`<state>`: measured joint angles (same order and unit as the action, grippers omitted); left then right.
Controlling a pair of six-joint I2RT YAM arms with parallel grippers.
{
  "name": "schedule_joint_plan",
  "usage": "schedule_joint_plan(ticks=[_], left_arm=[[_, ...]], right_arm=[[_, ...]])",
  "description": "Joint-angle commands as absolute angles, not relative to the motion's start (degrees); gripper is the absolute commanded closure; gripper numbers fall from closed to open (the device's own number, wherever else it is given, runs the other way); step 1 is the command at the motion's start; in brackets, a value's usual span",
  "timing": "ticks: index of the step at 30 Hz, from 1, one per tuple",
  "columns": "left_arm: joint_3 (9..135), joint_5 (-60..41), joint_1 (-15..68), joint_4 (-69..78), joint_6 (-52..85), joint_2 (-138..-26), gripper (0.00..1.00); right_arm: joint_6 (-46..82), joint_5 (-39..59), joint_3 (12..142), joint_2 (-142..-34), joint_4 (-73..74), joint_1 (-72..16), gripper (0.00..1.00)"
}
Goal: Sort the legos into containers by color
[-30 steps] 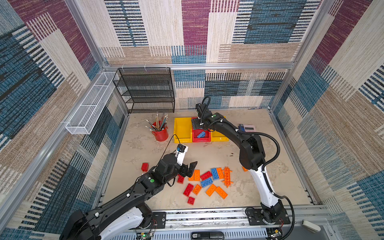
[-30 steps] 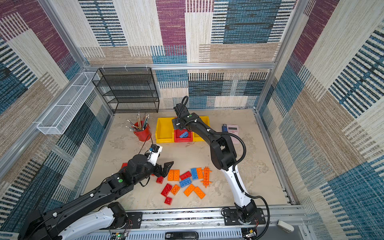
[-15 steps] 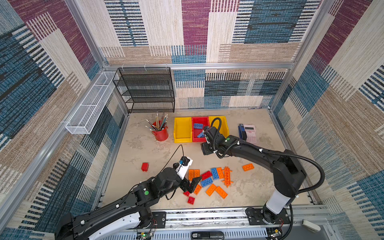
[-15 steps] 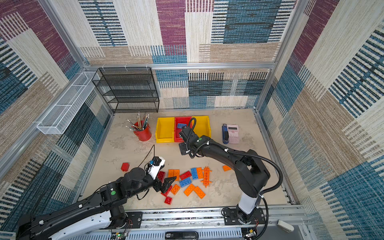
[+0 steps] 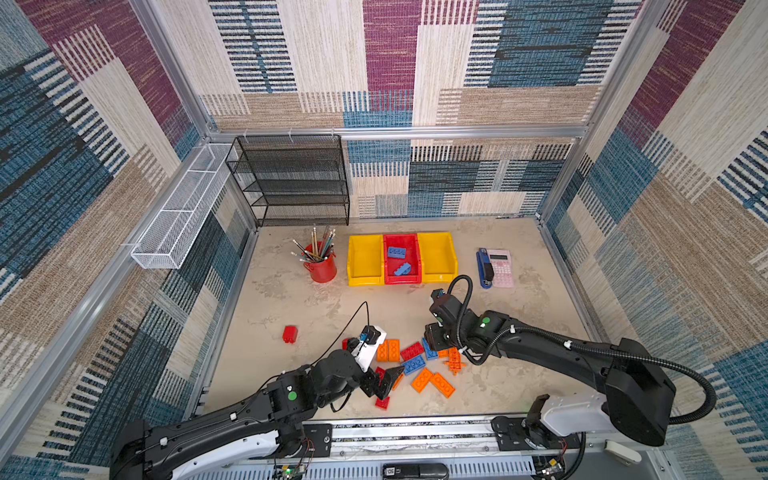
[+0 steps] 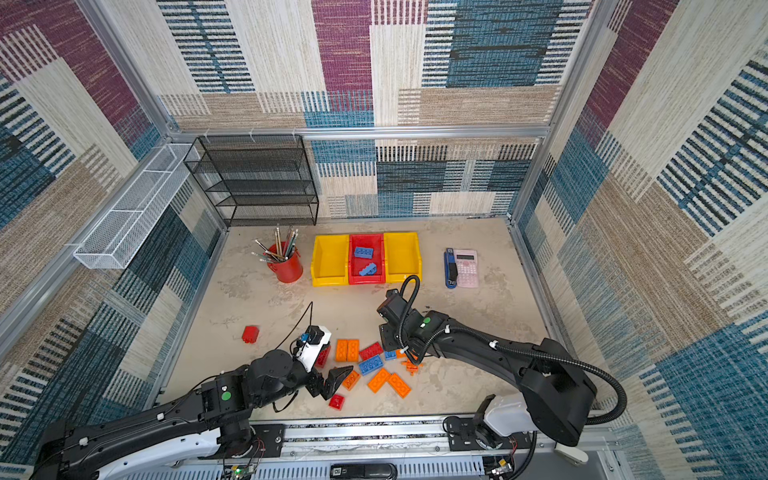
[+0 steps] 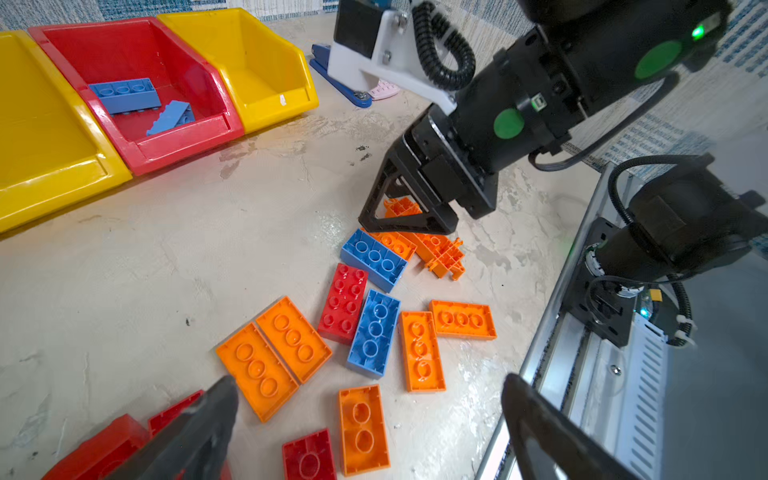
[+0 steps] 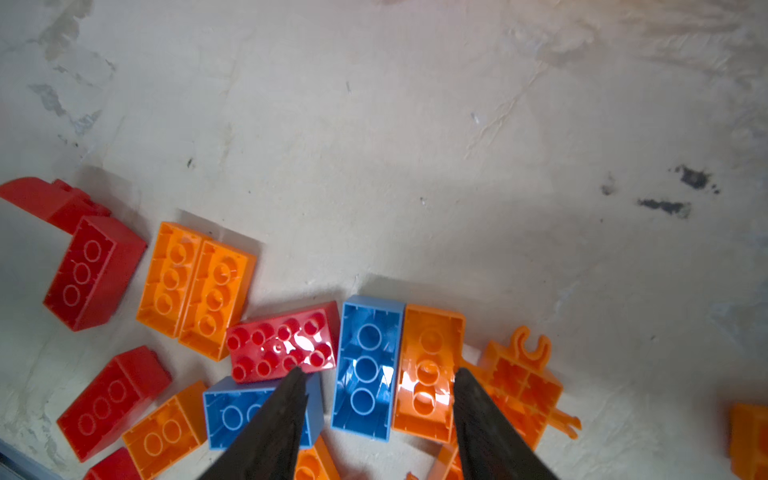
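Pincer [image 8: 378, 370] (right) straddles blue lego [image 8: 368, 365] and orange lego [image 8: 428, 370]

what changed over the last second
The right pincer swung from over the red bin back down to the pile and narrowed, its jaws now straddling a blue brick and an orange brick, neither lifted. The left pincer drew back toward the near edge, wide open. The yellow bins, pencil cup and lone red brick stayed put.

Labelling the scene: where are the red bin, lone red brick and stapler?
red bin [image 5: 402, 280], a top view, front lip
lone red brick [image 5: 289, 333], a top view, upper face
stapler [image 5: 482, 259], a top view, blue body
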<state>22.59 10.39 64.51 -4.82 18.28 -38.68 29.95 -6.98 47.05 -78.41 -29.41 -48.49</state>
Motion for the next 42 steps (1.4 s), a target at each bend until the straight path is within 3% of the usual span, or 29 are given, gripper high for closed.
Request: schedule_joint_plan(ticks=[1, 9, 35, 42], left_arm=[[22.36, 11.25, 64.56, -5.46, 19.32, -37.50, 0.01], [21.08, 12.02, 64.53, -6.52, 19.78, -34.48, 0.01], [19.16, 13.09, 64.58, -6.31, 18.55, -31.25, 0.01], [19.10, 13.51, 64.53, -7.07, 18.02, -30.70, 0.01]], right_arm=[[32.31, -6.14, 46.16, -78.38, -27.60, -50.00, 0.43], [33.21, -8.12, 46.15, -82.15, -29.03, -52.55, 0.50], [33.76, -9.06, 46.85, -87.29, -29.26, -52.97, 0.51], [33.91, -12.54, 48.99, -89.67, -31.35, -52.99, 0.60]])
